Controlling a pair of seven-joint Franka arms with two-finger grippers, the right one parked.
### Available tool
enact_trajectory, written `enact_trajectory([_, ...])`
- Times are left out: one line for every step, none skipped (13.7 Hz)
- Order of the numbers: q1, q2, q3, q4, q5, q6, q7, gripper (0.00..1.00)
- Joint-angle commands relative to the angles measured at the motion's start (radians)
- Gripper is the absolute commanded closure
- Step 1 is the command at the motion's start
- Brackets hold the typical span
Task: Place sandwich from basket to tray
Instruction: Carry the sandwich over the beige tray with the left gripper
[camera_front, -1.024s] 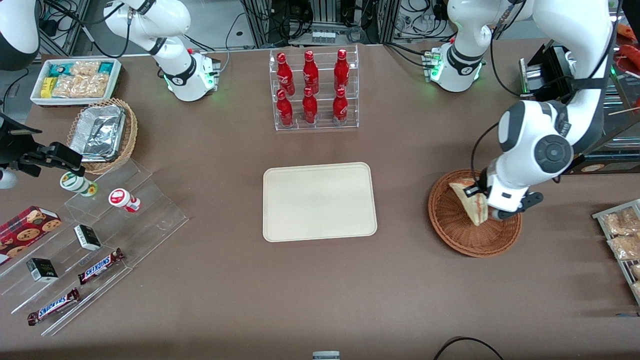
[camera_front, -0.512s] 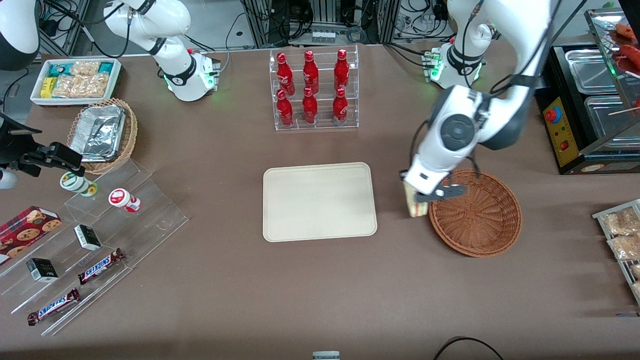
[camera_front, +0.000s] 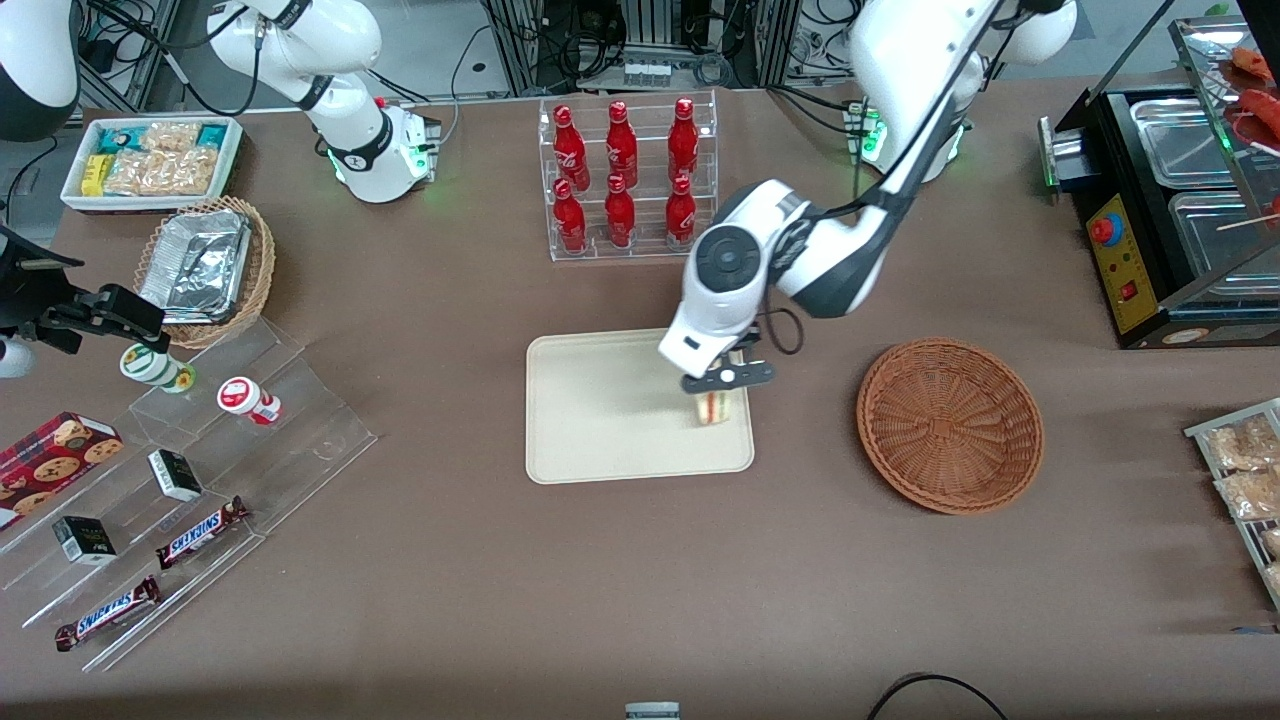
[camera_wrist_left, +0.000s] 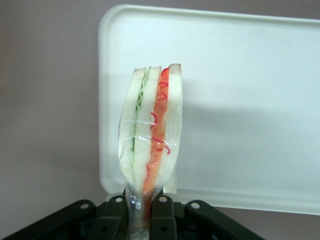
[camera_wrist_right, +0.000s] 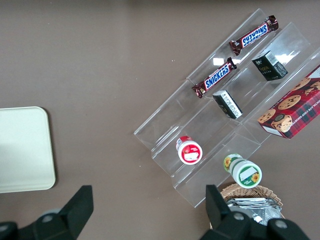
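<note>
The sandwich (camera_wrist_left: 150, 135) hangs pinched at one end by the gripper (camera_front: 722, 388), whose fingers are closed tight on the wrapped wedge, and the cut edge with its red and green filling faces the wrist camera. It is held over the tray's end nearest the basket (camera_front: 950, 425), close to the rim and apparently not yet resting on it. Carried this way, the wedge can probably be lowered and tipped flat without the layers sliding. The basket sits emptied, well apart toward the working arm's end of the table. Farther from the front camera stands a clear rack of red bottles (camera_front: 625, 180).
</note>
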Motion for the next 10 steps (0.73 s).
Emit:
enact_trajectory([-0.070,0.107,0.016,0.153,0.006,-0.020,-0.069,1.00])
enact_trajectory([-0.083,0.132,0.016,0.179,0.004,-0.031,-0.078,1.00])
enact_trajectory([-0.089,0.158,0.017,0.211,0.006,-0.036,-0.087,1.00])
enact_trajectory([-0.092,0.184,0.017,0.239,0.006,-0.037,-0.095,1.00])
enact_trajectory([-0.094,0.204,0.016,0.260,0.006,-0.036,-0.101,1.00])
enact_trajectory([-0.095,0.226,0.016,0.288,0.006,-0.037,-0.103,1.00])
enact_trajectory([-0.106,0.243,0.016,0.307,0.006,-0.039,-0.110,1.00])
enact_trajectory([-0.123,0.253,0.023,0.317,0.007,-0.039,-0.122,1.00])
enact_trajectory([-0.126,0.261,0.025,0.322,0.009,-0.039,-0.129,1.00])
enact_trajectory([-0.126,0.269,0.025,0.327,0.010,-0.039,-0.139,1.00])
